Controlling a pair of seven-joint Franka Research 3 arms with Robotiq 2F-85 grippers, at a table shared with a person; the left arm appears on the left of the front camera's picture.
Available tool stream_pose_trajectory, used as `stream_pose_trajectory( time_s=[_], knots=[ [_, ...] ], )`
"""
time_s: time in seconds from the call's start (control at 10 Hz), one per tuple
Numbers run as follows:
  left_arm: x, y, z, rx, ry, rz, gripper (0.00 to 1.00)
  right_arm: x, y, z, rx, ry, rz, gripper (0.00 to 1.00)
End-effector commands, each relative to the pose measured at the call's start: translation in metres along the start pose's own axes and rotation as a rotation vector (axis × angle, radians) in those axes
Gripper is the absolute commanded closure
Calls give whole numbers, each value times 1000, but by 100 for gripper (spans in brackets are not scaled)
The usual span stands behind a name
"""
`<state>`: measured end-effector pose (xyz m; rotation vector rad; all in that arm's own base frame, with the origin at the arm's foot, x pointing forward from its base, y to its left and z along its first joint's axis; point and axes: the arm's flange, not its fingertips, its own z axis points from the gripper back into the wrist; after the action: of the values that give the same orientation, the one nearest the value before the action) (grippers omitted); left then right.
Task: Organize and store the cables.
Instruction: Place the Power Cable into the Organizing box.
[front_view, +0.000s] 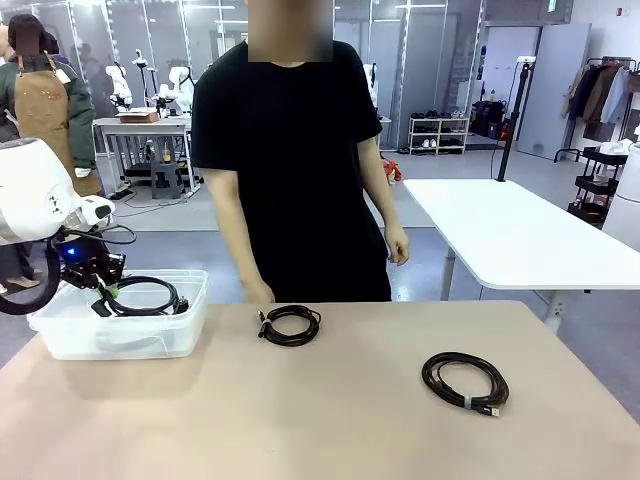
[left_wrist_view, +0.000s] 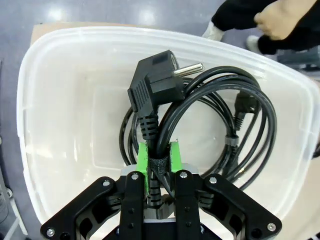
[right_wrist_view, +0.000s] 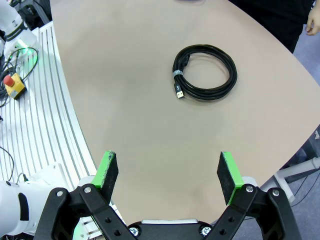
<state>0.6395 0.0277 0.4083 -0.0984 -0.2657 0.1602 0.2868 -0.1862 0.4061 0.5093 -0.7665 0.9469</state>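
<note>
Beige table (front_view: 330, 430) sat right up front, with a clear plastic bin (front_view: 120, 340) at its left end. Down in the bin, the left gripper (left_wrist_view: 159, 156) was pinched narrow on the strapped bit of a power cord (left_wrist_view: 240, 115). Over bare tabletop the right gripper (right_wrist_view: 167, 167) hung wide open. A USB cable (front_view: 465, 380) lay coiled on the right, and a small coil (front_view: 290, 325) lay mid-table in front of the person (front_view: 290, 150).

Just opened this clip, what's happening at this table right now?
The left gripper is over the clear bin at the left end of the table, pads closed on a coiled power cord inside it. Two more coils wait on the table: a small cable near the person's hand at the far edge, and a larger cable to the right. The right gripper hangs open, holding nothing.
</note>
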Motion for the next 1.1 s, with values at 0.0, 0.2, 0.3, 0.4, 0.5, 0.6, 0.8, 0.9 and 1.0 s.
stream_pose_trajectory(
  time_s=[0.0,0.2,0.3,0.4,0.5,0.6,0.8,0.9,1.0],
  knots=[
    [16,1,-2,24,23,-12,68,1,-1,1,0,-17,-4,0],
    [14,4,3,8,12,-16,32,1,-1,1,0,-17,-4,0],
    [11,7,8,-6,-10,-24,14,1,-1,1,0,-17,-4,0],
    [5,8,12,-7,-23,-41,0,1,-1,1,0,-17,-4,0],
    [2,9,16,-9,-31,-53,0,1,-1,1,0,-17,-4,0],
    [0,9,17,-9,-32,-67,0,1,-1,1,0,-17,-4,0],
    [-5,9,16,-11,-37,-80,0,1,-1,1,0,-17,-4,0],
    [-14,7,19,-24,-44,-128,0,1,-1,1,0,-17,-4,0],
    [6,4,17,7,-25,-52,0,1,-1,1,0,-17,-4,0]
  ],
)
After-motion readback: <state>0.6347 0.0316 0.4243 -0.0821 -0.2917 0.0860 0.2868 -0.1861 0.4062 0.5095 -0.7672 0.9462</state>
